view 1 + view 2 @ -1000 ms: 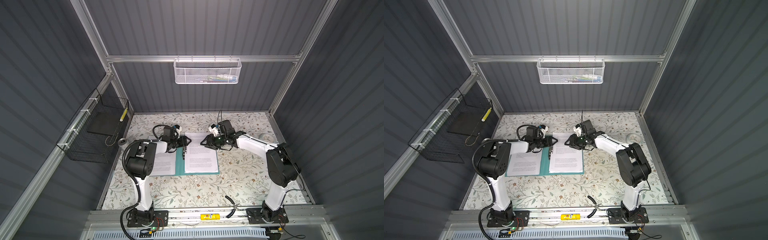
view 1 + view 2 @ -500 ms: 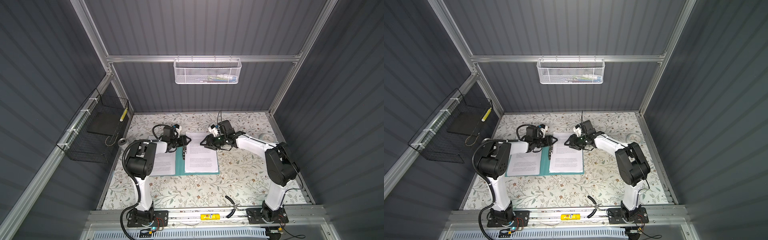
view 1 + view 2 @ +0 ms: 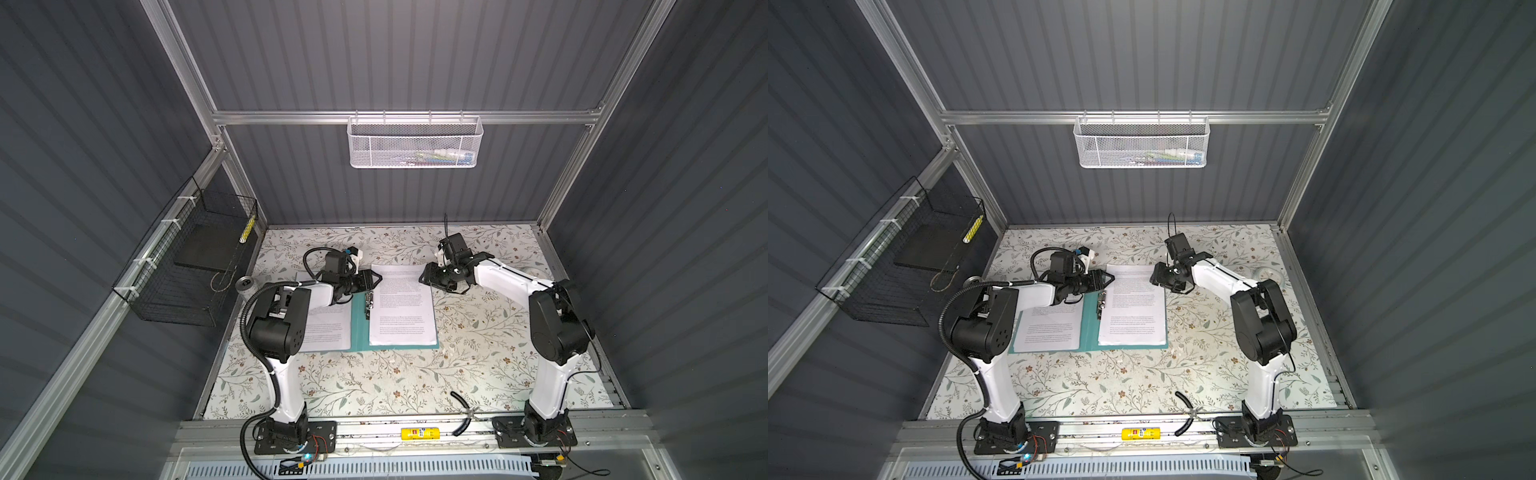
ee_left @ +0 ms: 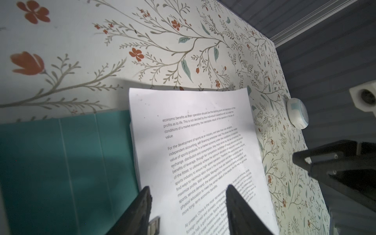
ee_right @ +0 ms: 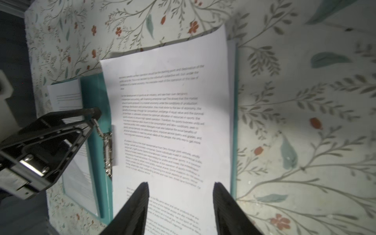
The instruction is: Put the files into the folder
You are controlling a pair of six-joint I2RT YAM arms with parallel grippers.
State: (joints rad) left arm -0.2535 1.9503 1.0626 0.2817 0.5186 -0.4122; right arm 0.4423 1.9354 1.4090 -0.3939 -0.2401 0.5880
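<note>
Over the files (image 3: 402,309) on the folder (image 3: 358,328): left pincer (image 3: 377,277) at eleven o'clock, right pincer (image 3: 420,277) at one, both wide, empty.

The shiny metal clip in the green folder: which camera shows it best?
The right wrist view. There the metal clip is close and big, lying along the folder's spine beside the top sheet. In both top views it is only a tiny grey strip. The left wrist view barely catches it, if at all.
</note>
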